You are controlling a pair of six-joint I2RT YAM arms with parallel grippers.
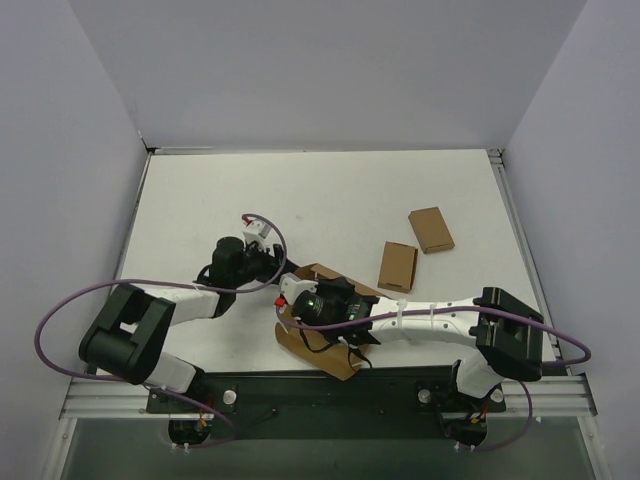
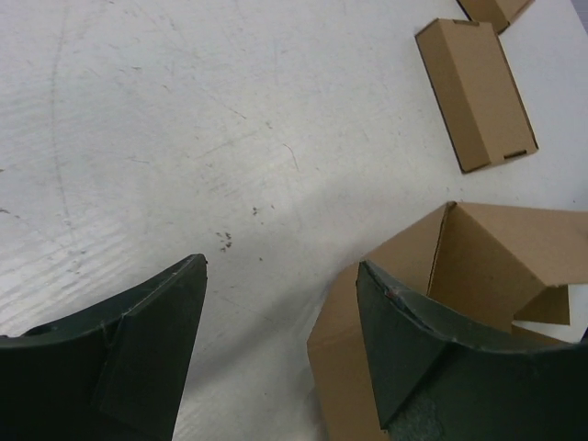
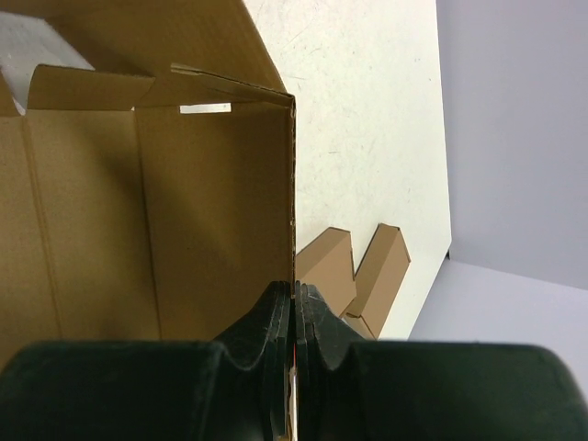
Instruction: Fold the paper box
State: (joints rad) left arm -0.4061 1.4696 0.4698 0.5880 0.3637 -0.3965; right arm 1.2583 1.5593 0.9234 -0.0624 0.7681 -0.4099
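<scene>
Your right gripper [image 3: 292,322] is pinching a wall of the paper box [image 3: 184,211]; its two fingers are sitting almost together, with only the cardboard edge between them, right at the corner where that wall is meeting the next panel; the wall is standing upright in the right wrist view, and a flap is bending over along its top.

The paper box is lying part-opened at the near middle of the table [image 1: 300,190], close to the near edge and largely under your right arm [image 1: 430,318]; in the top view, brown corners are showing on either side of the wrist.

Your left gripper [image 2: 280,354] is standing wide and holding nothing; bare white tabletop is showing between its fingers. Its right-hand finger is overlapping the box's edge in the left wrist view; you cannot tell from here whether it is touching the cardboard. From above, the left gripper is pointing toward the box's far left corner, close to the tip of the right gripper.

Two compact boxes are lying flat further out on the right: the nearer small box [image 1: 397,266] is sitting just beyond the paper box; the farther small box [image 1: 431,229] is lying close behind it, further right.
</scene>
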